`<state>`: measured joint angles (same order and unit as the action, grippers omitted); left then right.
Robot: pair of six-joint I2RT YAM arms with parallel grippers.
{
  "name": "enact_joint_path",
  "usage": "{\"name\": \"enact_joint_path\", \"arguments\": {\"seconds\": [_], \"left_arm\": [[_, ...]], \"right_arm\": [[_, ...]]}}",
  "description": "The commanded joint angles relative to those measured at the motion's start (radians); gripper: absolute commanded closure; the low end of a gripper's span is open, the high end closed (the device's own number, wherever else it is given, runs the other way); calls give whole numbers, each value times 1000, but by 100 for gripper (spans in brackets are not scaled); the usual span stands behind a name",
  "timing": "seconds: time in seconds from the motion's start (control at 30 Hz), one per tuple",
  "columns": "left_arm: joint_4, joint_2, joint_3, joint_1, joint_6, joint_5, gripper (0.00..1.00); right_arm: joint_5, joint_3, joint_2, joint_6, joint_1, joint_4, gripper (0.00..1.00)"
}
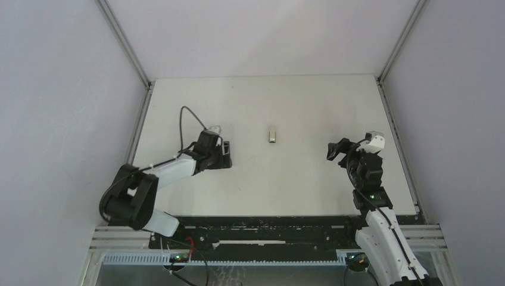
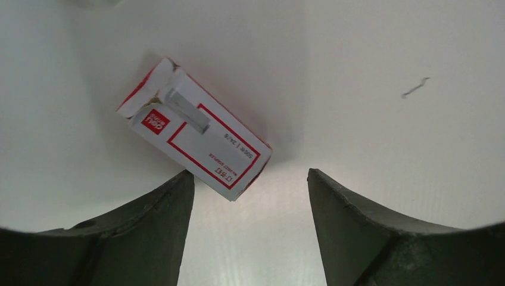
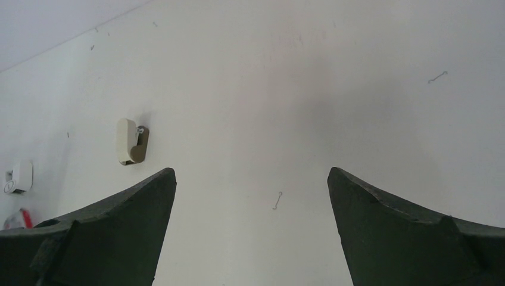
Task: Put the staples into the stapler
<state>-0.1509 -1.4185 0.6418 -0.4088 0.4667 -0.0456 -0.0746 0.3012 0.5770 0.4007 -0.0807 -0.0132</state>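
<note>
Staples (image 2: 187, 110): silvery-grey metal strip, laid on red-and-white cardboard box (image 2: 208, 149), 11 o'clock of left fingers (image 2: 155, 220).
Stapler (image 1: 273, 135): tiny, white plastic, laid on white table (image 1: 268, 190), 10 o'clock of right fingers (image 3: 405, 226).
Fingers: both pairs held apart, nothing gripped.

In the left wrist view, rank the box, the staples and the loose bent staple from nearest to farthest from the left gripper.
1. The box: just ahead of the left gripper, left of centre.
2. The staples: lying on the box's far end, further left.
3. The loose staple: alone, far off to the right.
</note>
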Motion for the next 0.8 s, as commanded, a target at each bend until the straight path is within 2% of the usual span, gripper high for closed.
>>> {"name": "enact_joint_path", "arguments": {"seconds": [0.0,0.13,0.3,0.4,0.53,0.63,0.77], "left_arm": [[4,-152,135,-121,-114,6,27],[-65,-303,283,-209,-123,-90,28],[0,-364,318,-240,-77,-56,27],[77,-305,268,-241,-65,-18,26],[144,-137,197,-245,-118,10,25],[116,-20,199,-231,-172,-40,24],[17,-1,289,-152,-209,-18,22]], "right_arm": [[58,23,28,-5,-3,-74,3],[63,37,51,-29,-11,-66,3],[60,41,79,-45,-17,-69,3],[66,41,101,-49,-20,-81,3],[70,51,135,-49,-27,-87,3],[71,57,152,-52,-34,-90,4],[70,59,158,-55,-45,-94,4]]}}
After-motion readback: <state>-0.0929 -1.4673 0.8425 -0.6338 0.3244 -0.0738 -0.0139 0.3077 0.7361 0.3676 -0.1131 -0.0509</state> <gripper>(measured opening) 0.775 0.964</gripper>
